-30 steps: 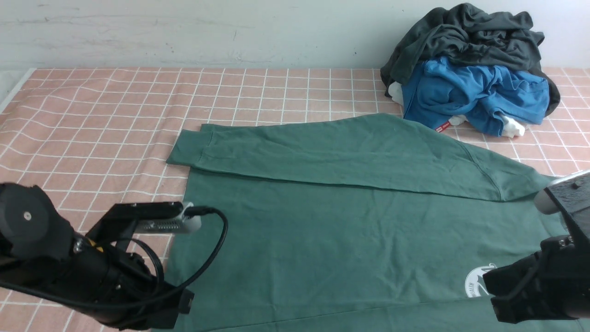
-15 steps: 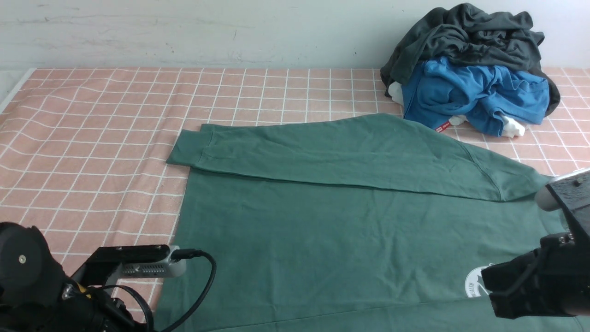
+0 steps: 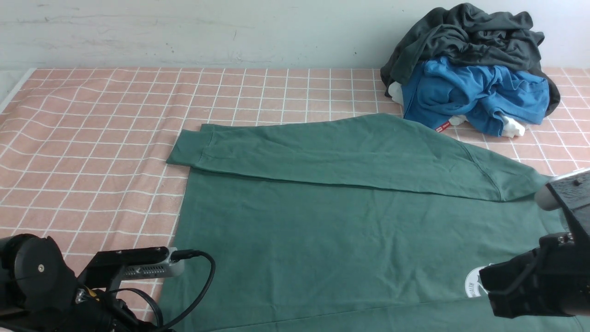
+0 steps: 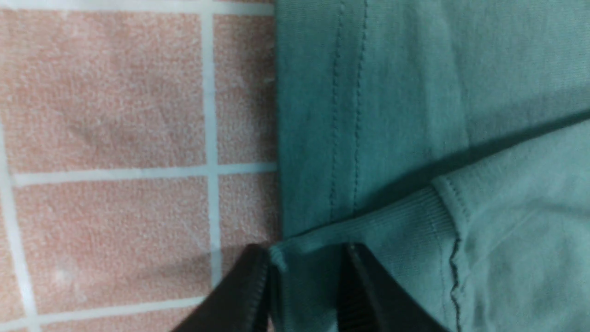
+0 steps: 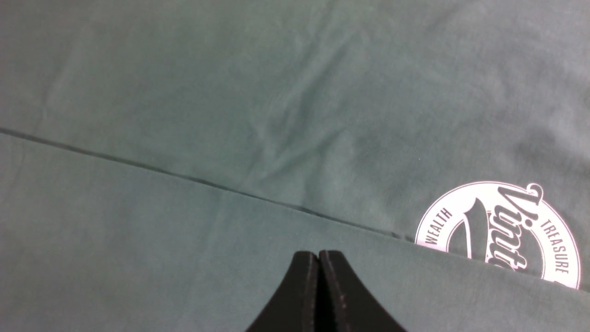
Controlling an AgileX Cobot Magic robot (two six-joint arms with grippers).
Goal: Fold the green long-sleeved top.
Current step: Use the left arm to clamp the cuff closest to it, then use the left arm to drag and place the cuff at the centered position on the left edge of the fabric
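Two grippers attend the green long-sleeved top [image 3: 322, 230], spread toward the tabletop's [image 3: 92, 138] near-right corner: the left gripper [image 4: 306, 251], jaws narrowly apart astride the ribbed cuff [image 4: 396, 216], may also snag the hem [image 4: 343, 115] beneath and drag the body, while the right gripper [image 5: 319, 253] hovers closed on nothing.

Front view wide; wrist views close above top [image 3: 322, 240].
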